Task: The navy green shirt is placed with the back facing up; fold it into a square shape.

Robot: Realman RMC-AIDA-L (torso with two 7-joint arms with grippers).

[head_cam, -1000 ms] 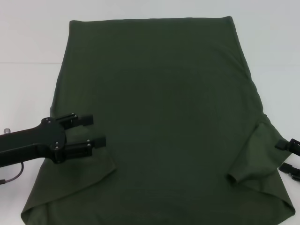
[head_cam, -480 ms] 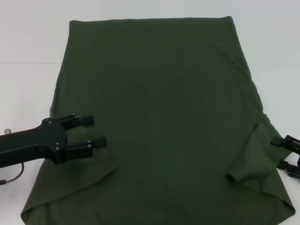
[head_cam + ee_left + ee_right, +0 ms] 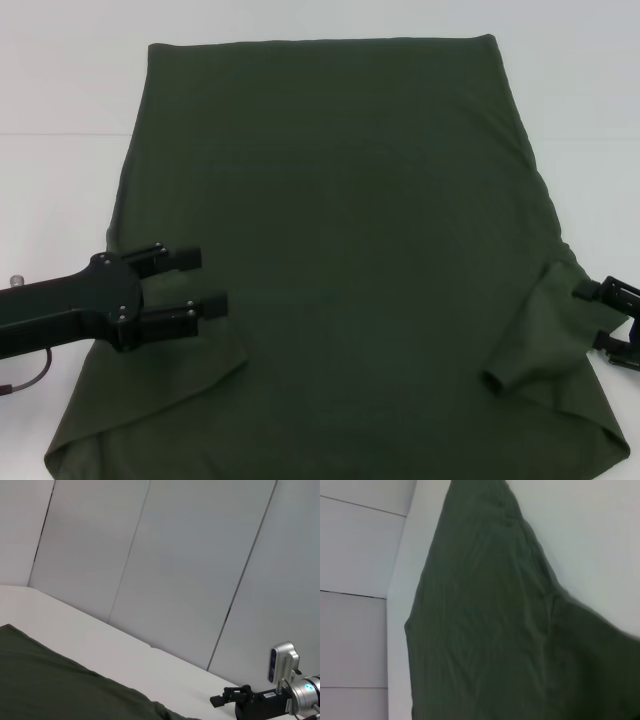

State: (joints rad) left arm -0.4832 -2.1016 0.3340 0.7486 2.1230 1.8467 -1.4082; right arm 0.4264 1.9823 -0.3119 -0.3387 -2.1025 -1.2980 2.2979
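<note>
The navy green shirt (image 3: 340,250) lies spread flat on the white table, reaching from the far side down to the near edge of the head view. Its two sleeves are folded in over the body near the bottom corners. My left gripper (image 3: 212,280) hovers open over the left sleeve fold, with nothing between its fingers. My right gripper (image 3: 592,320) pokes in at the right edge, open, its fingers on either side of the right sleeve's outer edge. The left wrist view shows the shirt (image 3: 60,685) and, farther off, the right gripper (image 3: 222,700). The shirt (image 3: 510,630) fills much of the right wrist view.
White table (image 3: 60,150) surrounds the shirt on the left, far and right sides. Grey wall panels (image 3: 175,570) stand behind the table. A loose cable (image 3: 25,380) hangs under my left arm.
My right gripper has moved left and slightly up, coming onto the right sleeve's edge. The left gripper and the shirt have stayed put.
</note>
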